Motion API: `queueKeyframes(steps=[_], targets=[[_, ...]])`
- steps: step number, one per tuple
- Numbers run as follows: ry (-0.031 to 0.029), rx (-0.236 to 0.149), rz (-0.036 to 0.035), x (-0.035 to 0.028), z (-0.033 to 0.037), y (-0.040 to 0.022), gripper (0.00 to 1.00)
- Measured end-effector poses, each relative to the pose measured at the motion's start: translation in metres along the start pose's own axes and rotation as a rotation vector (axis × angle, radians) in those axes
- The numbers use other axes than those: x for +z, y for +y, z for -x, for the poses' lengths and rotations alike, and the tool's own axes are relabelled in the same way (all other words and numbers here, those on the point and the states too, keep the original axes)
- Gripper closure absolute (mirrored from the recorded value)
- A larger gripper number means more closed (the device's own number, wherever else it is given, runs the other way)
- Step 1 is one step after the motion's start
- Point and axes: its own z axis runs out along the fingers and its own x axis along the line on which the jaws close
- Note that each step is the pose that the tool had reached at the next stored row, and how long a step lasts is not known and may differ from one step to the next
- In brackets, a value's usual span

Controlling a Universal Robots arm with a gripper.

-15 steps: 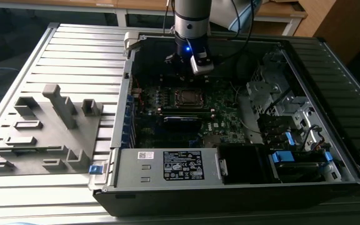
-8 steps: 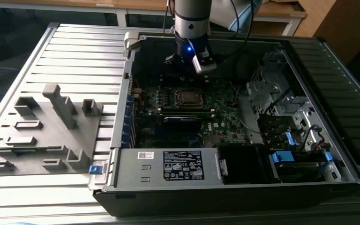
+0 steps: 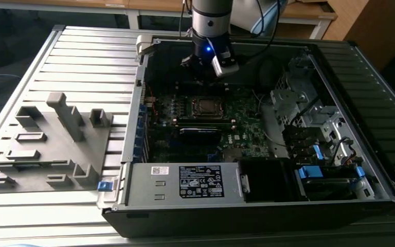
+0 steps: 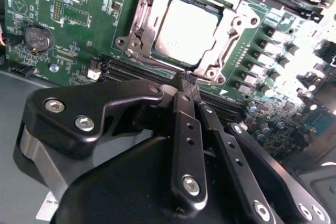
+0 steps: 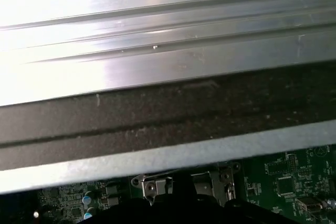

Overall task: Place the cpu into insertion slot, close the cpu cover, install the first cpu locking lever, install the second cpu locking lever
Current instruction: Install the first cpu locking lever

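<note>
The cpu lies flat in its socket on the green motherboard, its dull silver top showing. The cpu cover, a silvery frame, lies down around it, with the chip visible through its window. My gripper hovers just off one edge of the socket, its black fingers drawn together at the tips with nothing between them. In the exterior view the gripper hangs inside the open computer case, just behind the cpu socket. Part of the socket's metal frame appears in the first wrist view.
The open case lies on a slatted metal table. A power supply box with a white label sits at the case's front. Drive bays and cables fill the exterior view's right. A grey fixture stands on the table at the left.
</note>
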Motion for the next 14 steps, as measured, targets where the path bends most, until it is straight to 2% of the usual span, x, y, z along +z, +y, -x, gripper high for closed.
queueKeyframes(steps=[9, 11, 12, 14], targets=[[0.0000, 0.000, -0.0001, 0.0004, 0.0084, -0.0001, 0.89], [0.0000, 0.000, 0.0000, 0.0004, 0.0096, -0.0022, 0.89], [0.0000, 0.000, -0.0001, 0.0004, 0.0110, -0.0065, 0.89], [0.0001, 0.000, -0.0002, 0.0002, 0.0118, -0.0107, 0.89]])
